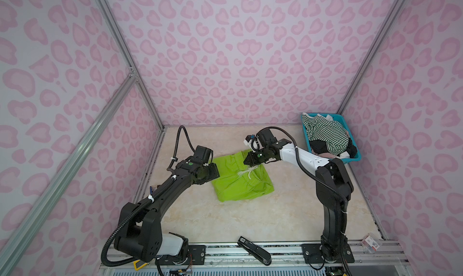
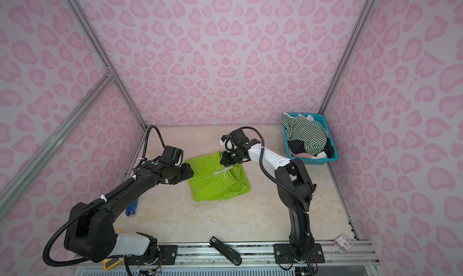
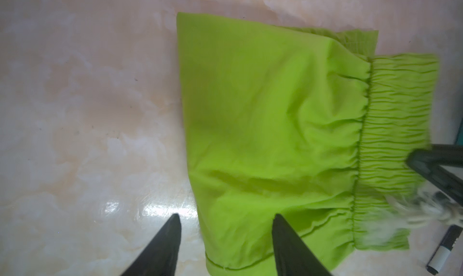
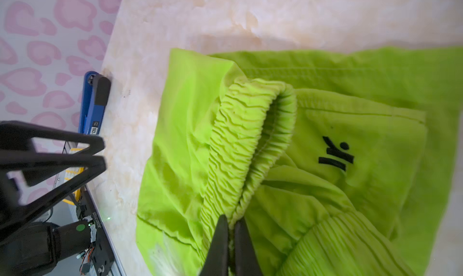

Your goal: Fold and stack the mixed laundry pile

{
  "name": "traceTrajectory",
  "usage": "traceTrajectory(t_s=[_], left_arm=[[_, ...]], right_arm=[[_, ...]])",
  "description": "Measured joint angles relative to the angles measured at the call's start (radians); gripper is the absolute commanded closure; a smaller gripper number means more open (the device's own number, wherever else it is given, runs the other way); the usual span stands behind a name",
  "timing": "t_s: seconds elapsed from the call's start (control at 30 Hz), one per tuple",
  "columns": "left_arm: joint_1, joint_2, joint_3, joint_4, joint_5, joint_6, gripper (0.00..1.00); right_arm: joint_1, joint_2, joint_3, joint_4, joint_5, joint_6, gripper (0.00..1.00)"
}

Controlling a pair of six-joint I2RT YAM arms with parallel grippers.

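1. Lime-green elastic-waist shorts [image 1: 238, 184] lie crumpled on the beige marble-look tabletop [image 1: 225, 224], mid-width and closer to the far edge than the near one.
2. The rest of the laundry pile sits in a teal plastic lattice basket [image 1: 305, 134] at the far right corner. The green-and-white striped top [image 1: 325, 134] is uppermost, with a black garment [image 1: 318, 145] and beige-pink cloth [image 1: 323, 155] below it.
3. Right wrist view only: the right gripper [image 4: 231, 219] is clenched on the ruched waistband [image 4: 240, 142], with cloth pinched between near-touching fingers. The black logo [image 4: 335, 154] reads clearly here. In both top views it is out of sight.
4. Left wrist view only: the left gripper [image 3: 226, 216] is released, jaws wide. One finger is over cloth and the other over bare tabletop. Cannot tell if either touches.
5. That view also shows a black-and-white marker pen [image 3: 443, 249] just beside the waistband. It does not show in the top views.
6. A blue flat tool [image 2: 131, 208] lies at the left edge. It shows in a top view and in the right wrist view [image 4: 94, 104].
7. The white drawstring [image 1: 246, 173] is knotted just below the right gripper [image 1: 248, 162].
8. Right arm: the lower link stands upright from the near right edge, the elbow is bent and the forearm reaches inward. The wrist tips down onto the shorts' far side.
9. Left arm: it stretches low from the near left corner. The left gripper [image 1: 213, 172] points at the shorts' left edge.
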Motion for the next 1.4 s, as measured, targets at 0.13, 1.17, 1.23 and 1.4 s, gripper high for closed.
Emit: traceTrajectory(t_s=[0.13, 1.17, 1.23, 1.4], left_arm=[[0.005, 0.021, 0.002, 0.008, 0.000, 0.000, 0.39], [0.006, 0.417, 0.256, 0.240, 0.168, 0.111, 0.29], [0.006, 0.473, 0.314, 0.251, 0.191, 0.124, 0.29], [0.006, 0.591, 0.381, 0.288, 0.252, 0.134, 0.34]], right_arm=[[0.018, -0.111, -0.035, -0.043, 0.087, -0.038, 1.00], [0.064, -0.434, -0.482, -0.094, 0.723, 0.153, 0.45], [0.064, -0.504, -0.525, -0.118, 0.719, 0.177, 0.45], [0.064, -0.602, -0.695, -0.115, 0.615, 0.247, 0.49]])
